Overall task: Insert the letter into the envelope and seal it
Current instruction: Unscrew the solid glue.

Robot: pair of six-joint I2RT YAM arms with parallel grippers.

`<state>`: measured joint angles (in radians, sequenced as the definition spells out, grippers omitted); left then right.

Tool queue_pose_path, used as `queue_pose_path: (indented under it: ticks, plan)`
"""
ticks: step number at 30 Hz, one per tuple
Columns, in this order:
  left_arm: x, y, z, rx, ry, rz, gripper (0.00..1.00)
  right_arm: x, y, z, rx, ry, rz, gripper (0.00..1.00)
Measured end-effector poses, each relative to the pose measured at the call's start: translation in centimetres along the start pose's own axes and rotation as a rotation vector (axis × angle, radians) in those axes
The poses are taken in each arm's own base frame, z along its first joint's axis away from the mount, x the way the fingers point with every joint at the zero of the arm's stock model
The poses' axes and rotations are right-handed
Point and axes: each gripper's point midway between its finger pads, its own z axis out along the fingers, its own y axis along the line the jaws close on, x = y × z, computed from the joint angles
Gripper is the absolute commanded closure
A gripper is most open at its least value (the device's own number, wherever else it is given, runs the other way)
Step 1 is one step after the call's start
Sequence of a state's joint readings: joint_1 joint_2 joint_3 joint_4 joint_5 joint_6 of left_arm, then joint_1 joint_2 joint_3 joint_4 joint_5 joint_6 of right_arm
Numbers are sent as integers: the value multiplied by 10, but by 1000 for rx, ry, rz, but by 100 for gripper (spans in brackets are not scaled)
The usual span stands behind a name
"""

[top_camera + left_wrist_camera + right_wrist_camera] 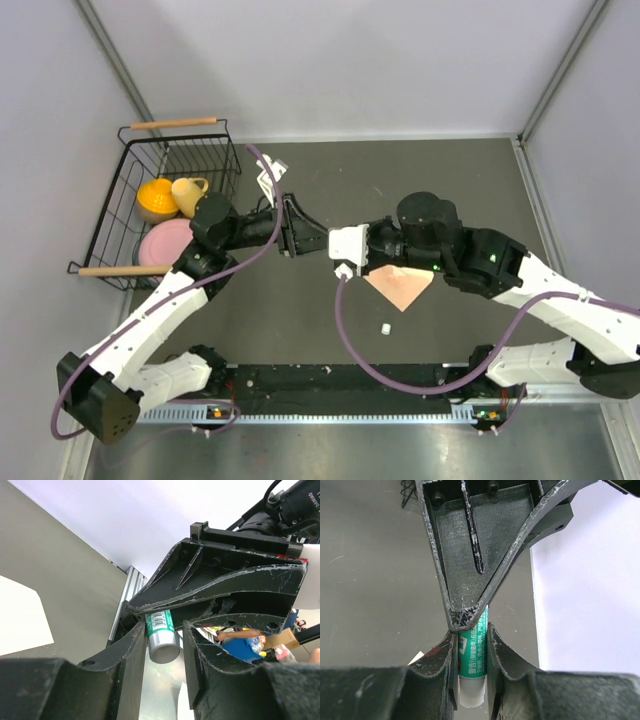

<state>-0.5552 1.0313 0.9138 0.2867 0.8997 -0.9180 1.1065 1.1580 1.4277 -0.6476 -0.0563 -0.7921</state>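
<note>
A green-and-white glue stick (472, 655) is clamped between my right gripper's (471, 635) fingers, above the table. My left gripper (164, 630) meets it head-on. Its fingers stand on either side of the stick's flat grey end (163, 640), with a thin gap at one finger. In the top view both grippers, left (318, 238) and right (312, 246), overlap at mid-table and hide the stick. The peach envelope (402, 287) lies flat, partly under the right arm. No letter shows for certain.
A small white cap (385, 327) lies on the table near the envelope. A black wire basket (215, 160) at the back left holds an orange item, a yellow mug and a pink plate. A pale sheet (20, 615) lies flat on the table.
</note>
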Motion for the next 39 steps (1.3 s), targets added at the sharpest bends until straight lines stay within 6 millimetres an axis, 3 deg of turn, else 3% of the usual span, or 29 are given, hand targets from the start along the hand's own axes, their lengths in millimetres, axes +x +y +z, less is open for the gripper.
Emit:
queue_pose_path:
  ticks: [12,19,22,23,26,29,33,36,37,39]
  plan:
    - [-15,5,4,-27,-75,-21,68,-2,-11,5,78,8,57,100]
    - [-20,15,7,-57,-116,-56,96,6,-16,8,119,48,104,100]
    - [-20,18,7,-57,-129,-74,100,8,-16,9,128,58,125,74]
    - [-20,18,7,-54,-132,-78,100,8,-16,9,129,61,133,55]
    - [-21,21,5,-55,-143,-76,100,7,-15,11,129,53,175,28]
    - [-22,31,0,-79,-150,-48,100,15,-13,12,109,52,232,15]
    - [-21,58,-15,-168,-156,21,100,54,-24,5,105,105,393,11]
    - [-17,76,-27,-232,-146,75,100,103,-30,-9,109,164,581,11]
    - [-15,82,-30,-248,-139,90,100,119,-20,-12,72,183,662,11]
    - [-9,90,-34,-264,-116,116,100,157,-20,-26,93,242,795,11]
